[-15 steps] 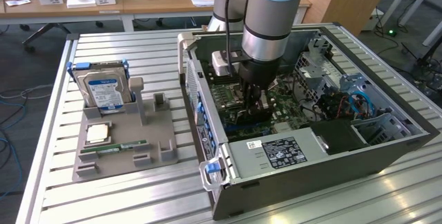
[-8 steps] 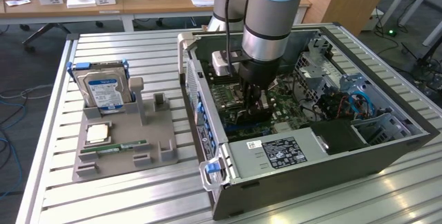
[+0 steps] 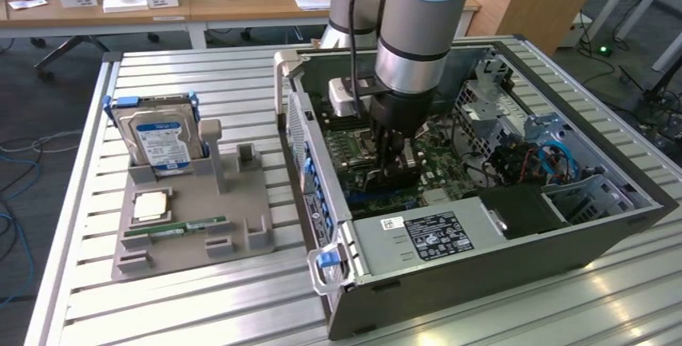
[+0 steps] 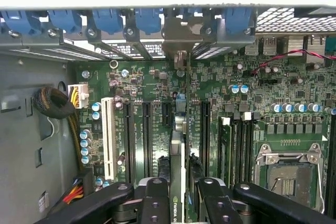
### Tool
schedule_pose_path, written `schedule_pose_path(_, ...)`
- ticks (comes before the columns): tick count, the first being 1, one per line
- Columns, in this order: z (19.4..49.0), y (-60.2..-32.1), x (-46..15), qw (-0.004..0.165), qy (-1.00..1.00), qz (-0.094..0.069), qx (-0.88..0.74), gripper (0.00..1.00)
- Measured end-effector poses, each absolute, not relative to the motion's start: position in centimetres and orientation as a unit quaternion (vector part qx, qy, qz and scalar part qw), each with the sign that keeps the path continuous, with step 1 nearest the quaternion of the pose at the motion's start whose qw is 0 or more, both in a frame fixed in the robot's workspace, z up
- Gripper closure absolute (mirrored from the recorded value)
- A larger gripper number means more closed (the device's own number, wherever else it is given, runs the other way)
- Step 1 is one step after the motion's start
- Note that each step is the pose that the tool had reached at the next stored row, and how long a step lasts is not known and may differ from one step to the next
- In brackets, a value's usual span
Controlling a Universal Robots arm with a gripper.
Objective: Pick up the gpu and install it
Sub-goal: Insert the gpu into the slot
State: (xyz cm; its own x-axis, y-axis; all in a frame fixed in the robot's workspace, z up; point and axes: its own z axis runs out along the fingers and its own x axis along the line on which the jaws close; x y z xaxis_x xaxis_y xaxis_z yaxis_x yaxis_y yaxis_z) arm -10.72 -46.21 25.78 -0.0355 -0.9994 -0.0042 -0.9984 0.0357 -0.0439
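Exterior view, starting at its left. Grey parts stand (image 3: 192, 218) on the slatted metal table (image 3: 160, 306). In it, the silver hard drive (image 3: 160, 140) with its blue-white label stands upright at the far end. Nearer the front are a square processor chip (image 3: 150, 203), lying flat, and the narrow green memory stick (image 3: 176, 228), standing on its long edge between grey holders.

Middle: the open computer case (image 3: 480, 202) lies on its side, motherboard (image 3: 426, 162) facing up. My arm (image 3: 421, 26) comes straight down into it, above the slot area. My claw (image 3: 388, 162) is low inside the case, just over the board.

Exterior view's right: drive cage and blue and orange cables (image 3: 544, 162) at the far end of the case; labelled power supply (image 3: 426, 238) along the near wall.

Wrist view: my two fingers (image 4: 155, 200) are clamped on the gpu (image 4: 178, 182), one on each face. The card stands on edge, seen from above as a thin strip running away from me, with white lettering on its top edge between my fingers. Its silvery bracket (image 4: 181, 40) sits at the rear wall, among the blue slot clips (image 4: 107, 19). The card lines up over the expansion slots, between the black slots (image 4: 147, 135) on one side and the memory slots (image 4: 236, 145) on the other. Whether it is fully seated, I cannot tell. The bare processor socket (image 4: 286, 174) lies beyond the memory slots.
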Motion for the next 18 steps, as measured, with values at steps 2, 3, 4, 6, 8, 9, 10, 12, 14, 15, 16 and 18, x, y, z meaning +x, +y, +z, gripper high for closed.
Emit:
schedule_pose_path(2, 25.77, -46.21, -10.66, 0.017, 0.719, -0.014, -0.694, 0.75)
schedule_pose_path(3, 25.77, -46.21, -10.66, 0.017, 0.719, -0.014, -0.694, 0.75)
schedule_pose_path(4, 25.77, -46.21, -10.66, 0.017, 0.719, -0.014, -0.694, 0.75)
schedule_pose_path(6, 25.77, -46.21, -10.65, 0.017, 0.719, -0.014, -0.694, 0.75)
schedule_pose_path(8, 25.77, -46.18, -10.64, 0.017, 0.719, -0.014, -0.694, 0.75)
schedule_pose_path(9, 25.77, -46.16, -10.64, 0.017, 0.719, -0.014, -0.694, 0.75)
schedule_pose_path(10, 25.77, -46.13, -10.64, 0.017, 0.719, -0.014, -0.694, 0.75)
schedule_pose_path(12, 25.77, -46.1, -10.65, 0.017, 0.719, -0.014, -0.694, 0.75)
schedule_pose_path(14, 25.77, -46.09, -10.65, 0.017, 0.719, -0.014, -0.694, 0.75)
schedule_pose_path(15, 25.77, -46.08, -10.65, 0.017, 0.719, -0.014, -0.694, 0.75)
schedule_pose_path(16, 25.77, -46.07, -10.65, 0.017, 0.719, -0.014, -0.694, 0.75)
schedule_pose_path(18, 25.77, -46.01, -10.65, 0.017, 0.719, -0.014, -0.694, 0.75)
